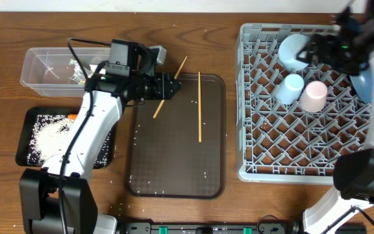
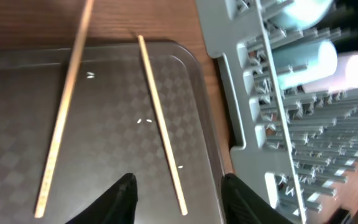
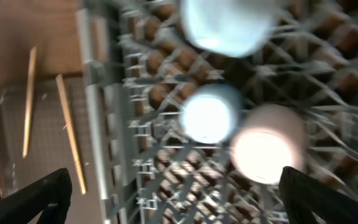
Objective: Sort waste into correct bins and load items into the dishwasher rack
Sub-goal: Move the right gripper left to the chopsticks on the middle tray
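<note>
Counted from my remote console: two chopsticks, two cups, two bowls, one clear tub, one black tray, one brown serving tray, one grey rack.

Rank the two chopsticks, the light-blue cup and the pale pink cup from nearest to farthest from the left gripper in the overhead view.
From the left gripper:
1. slanted chopstick, right beside it
2. straight chopstick, farther along the brown tray
3. light-blue cup, in the dishwasher rack
4. pale pink cup, in the rack just beyond it
</note>
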`<state>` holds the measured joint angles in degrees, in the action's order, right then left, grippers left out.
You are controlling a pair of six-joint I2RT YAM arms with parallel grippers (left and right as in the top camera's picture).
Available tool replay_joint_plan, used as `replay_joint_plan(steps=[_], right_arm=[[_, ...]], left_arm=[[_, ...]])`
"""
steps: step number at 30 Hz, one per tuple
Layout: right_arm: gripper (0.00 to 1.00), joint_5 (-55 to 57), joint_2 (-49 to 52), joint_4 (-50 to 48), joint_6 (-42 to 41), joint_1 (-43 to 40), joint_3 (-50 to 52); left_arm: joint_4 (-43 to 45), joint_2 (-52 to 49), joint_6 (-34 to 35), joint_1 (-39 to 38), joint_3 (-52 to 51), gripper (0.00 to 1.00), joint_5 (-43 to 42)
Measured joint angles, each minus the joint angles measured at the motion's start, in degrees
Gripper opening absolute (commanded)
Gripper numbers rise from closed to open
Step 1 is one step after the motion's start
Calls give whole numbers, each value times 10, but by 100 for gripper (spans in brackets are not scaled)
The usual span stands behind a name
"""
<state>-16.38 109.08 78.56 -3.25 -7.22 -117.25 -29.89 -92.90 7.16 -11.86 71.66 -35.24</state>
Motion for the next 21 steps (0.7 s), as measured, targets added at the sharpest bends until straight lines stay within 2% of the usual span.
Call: replay_joint_plan(steps=[8, 17, 21], right_arm=[[99, 3, 0, -18, -7, 75, 0], [99, 16, 0, -63, -12, 162, 0], [99, 23, 2, -102, -27, 202, 0]], left_arm=[[-30, 0, -30, -30, 0, 60, 104], [-30, -5, -42, -62, 0, 60, 237], [-31, -6, -3, -50, 0, 60, 270]])
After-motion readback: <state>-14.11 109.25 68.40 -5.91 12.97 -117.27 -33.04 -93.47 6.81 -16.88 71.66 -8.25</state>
